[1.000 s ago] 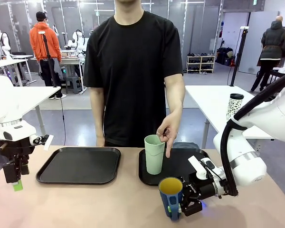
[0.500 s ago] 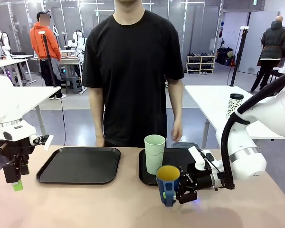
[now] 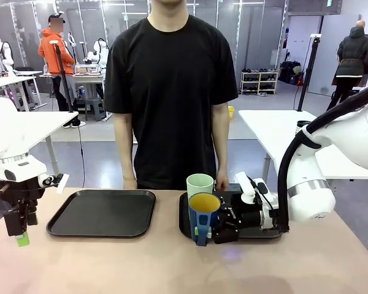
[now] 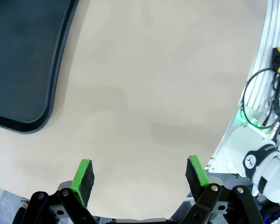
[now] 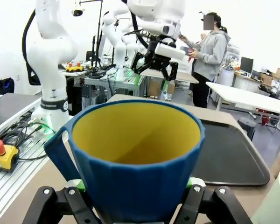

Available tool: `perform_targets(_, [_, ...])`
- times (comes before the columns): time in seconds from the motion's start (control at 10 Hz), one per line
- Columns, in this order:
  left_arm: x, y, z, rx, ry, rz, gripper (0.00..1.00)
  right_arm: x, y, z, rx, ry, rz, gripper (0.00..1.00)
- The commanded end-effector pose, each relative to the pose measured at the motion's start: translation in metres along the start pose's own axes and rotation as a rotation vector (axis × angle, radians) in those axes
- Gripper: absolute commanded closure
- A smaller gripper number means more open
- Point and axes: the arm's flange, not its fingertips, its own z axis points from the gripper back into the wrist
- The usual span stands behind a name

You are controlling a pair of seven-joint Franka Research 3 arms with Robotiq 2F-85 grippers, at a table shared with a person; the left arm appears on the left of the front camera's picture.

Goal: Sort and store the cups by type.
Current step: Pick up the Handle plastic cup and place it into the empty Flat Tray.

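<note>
A robotics laboratory in a large open hall. The beige table (image 3: 141, 263) carries two black trays (image 3: 102, 212), with a white robot arm (image 3: 306, 184) mounted at its side. Behind the standing person (image 3: 168, 92) lie a grey floor, white work tables (image 3: 282, 131), glass partitions (image 3: 245, 30) and a low shelf of shoes (image 3: 259, 81). The right wrist view shows an aluminium base rail, cables and a red emergency-stop button (image 5: 0, 151).
</note>
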Motion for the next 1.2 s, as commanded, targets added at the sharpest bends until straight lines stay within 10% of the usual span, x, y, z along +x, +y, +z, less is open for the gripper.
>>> perform_targets(0.0, [0.001, 0.000, 0.003, 0.000, 0.004, 0.010, 0.00, 0.006, -0.002, -0.010, -0.053, -0.029, -0.014, 0.33])
perform_targets(0.8, [0.001, 0.000, 0.003, 0.000, 0.004, 0.010, 0.00, -0.001, 0.000, -0.002, -0.006, -0.005, -0.005, 0.27])
perform_targets(1.1, [0.001, 0.000, 0.003, 0.000, 0.004, 0.010, 0.00, -0.007, -0.006, -0.060, -0.064, -0.049, 0.051, 0.27])
